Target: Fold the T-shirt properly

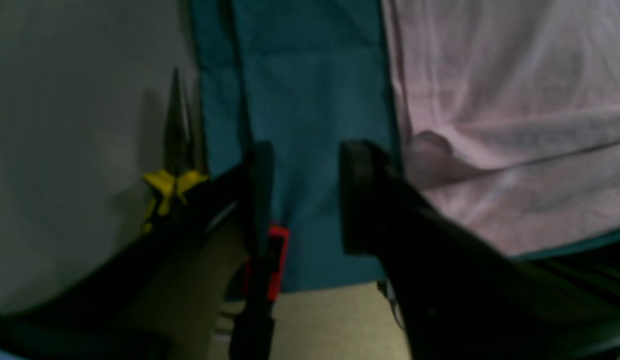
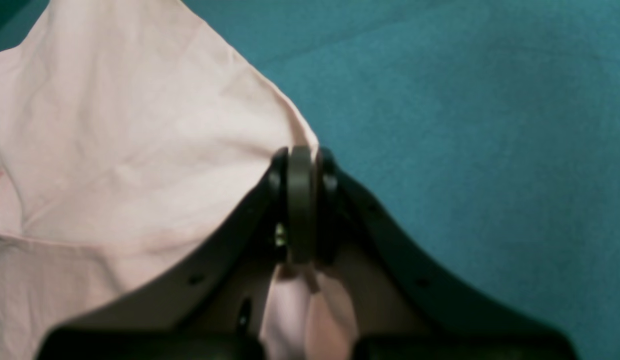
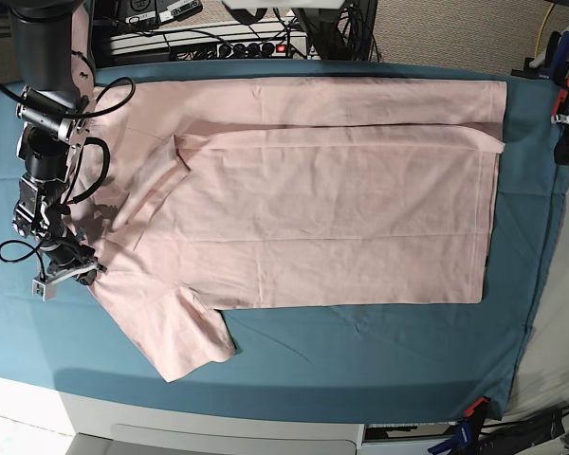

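Pale pink T-shirt spread flat across the teal table cloth, plain side up, collar end toward the base view's left, hem toward its right. Far long edge folded over as a band along the top, 1 crease running the length of the garment. Near sleeve angled out toward the front of the table, lying flat on the cloth.

Right end effector at the shirt's left end in the base view, low over the fabric. Pressed together on the shirt's edge in the right wrist view, pink cloth gathered between the 2 black fingers and bunching out below them; bare teal cloth just beside the pinch.

Left end effector spread, nothing between its 2 fingers. Hovering over a bare teal strip just beside the shirt's edge, apart from the fabric as far as the blurred left wrist view tells. Yellow-handled pliers near the cloth's edge, a small red clamp by that cloth edge.

Cables and a power strip behind the table.
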Controlling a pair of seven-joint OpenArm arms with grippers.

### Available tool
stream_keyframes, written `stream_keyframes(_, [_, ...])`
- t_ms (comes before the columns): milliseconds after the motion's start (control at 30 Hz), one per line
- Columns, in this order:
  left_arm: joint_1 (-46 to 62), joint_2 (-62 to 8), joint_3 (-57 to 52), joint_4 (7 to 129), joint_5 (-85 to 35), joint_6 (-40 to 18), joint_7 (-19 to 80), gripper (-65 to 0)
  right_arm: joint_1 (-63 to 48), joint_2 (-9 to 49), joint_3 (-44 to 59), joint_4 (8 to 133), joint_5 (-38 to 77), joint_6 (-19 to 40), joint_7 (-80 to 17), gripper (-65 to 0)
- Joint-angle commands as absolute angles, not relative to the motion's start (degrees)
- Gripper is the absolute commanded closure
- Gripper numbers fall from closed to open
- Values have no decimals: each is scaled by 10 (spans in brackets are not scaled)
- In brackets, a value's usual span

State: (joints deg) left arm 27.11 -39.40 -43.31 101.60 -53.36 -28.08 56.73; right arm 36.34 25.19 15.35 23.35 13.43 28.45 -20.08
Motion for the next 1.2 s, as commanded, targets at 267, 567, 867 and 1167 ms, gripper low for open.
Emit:
stream_keyframes(267, [222, -408, -435, 1017, -524, -253, 539, -236, 375, 258, 155, 240, 123, 287, -206, 0])
stream_keyframes(567, [134, -408, -378, 933, -524, -250, 526, -236, 375, 258, 155, 240, 124, 287, -208, 0])
stream_keyframes(867, [-56, -408, -213, 718, -525, -247, 525, -236, 375, 258, 155, 240, 124, 287, -208, 0])
stream_keyframes(1167, [-271, -382, -117, 504, -515, -246, 516, -236, 375, 258, 155, 240, 124, 288, -208, 0])
